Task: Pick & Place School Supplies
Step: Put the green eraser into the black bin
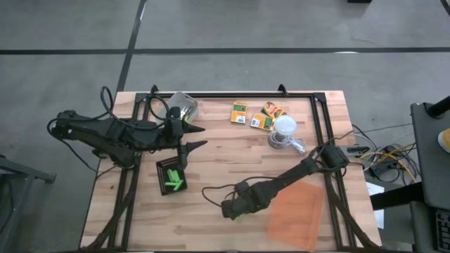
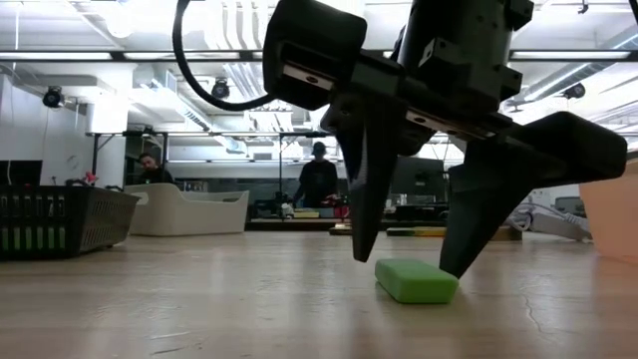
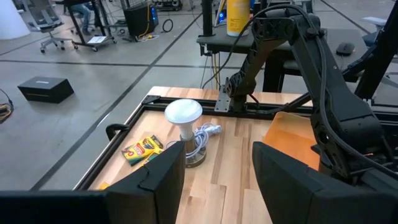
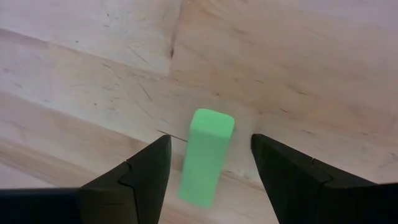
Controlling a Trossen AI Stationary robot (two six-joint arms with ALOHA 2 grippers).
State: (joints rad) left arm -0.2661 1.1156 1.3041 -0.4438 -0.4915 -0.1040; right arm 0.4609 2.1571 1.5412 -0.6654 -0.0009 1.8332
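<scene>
My right gripper [image 1: 226,209] is down at the table near its near edge, open. Its fingers stand on either side of one bright-green stick [image 4: 205,155] that lies flat on the wood [image 2: 417,281], with a gap showing on both sides. More green sticks [image 1: 174,181] lie in the black tray [image 1: 163,166]. Three orange-yellow boxes [image 1: 239,112] [image 1: 273,109] [image 1: 261,123] lie flat near the far edge. My left gripper [image 1: 204,136] hovers open just beyond the tray [image 3: 217,186]. I cannot make out the plier-like tools.
A white bulb-shaped thing with a coiled cord [image 1: 285,128] sits beside the boxes. An open grey-white bin stands at the far left. An orange bin stands at the near right. A black frame [image 1: 246,94] runs along the table's edges. Bare wood lies mid-table.
</scene>
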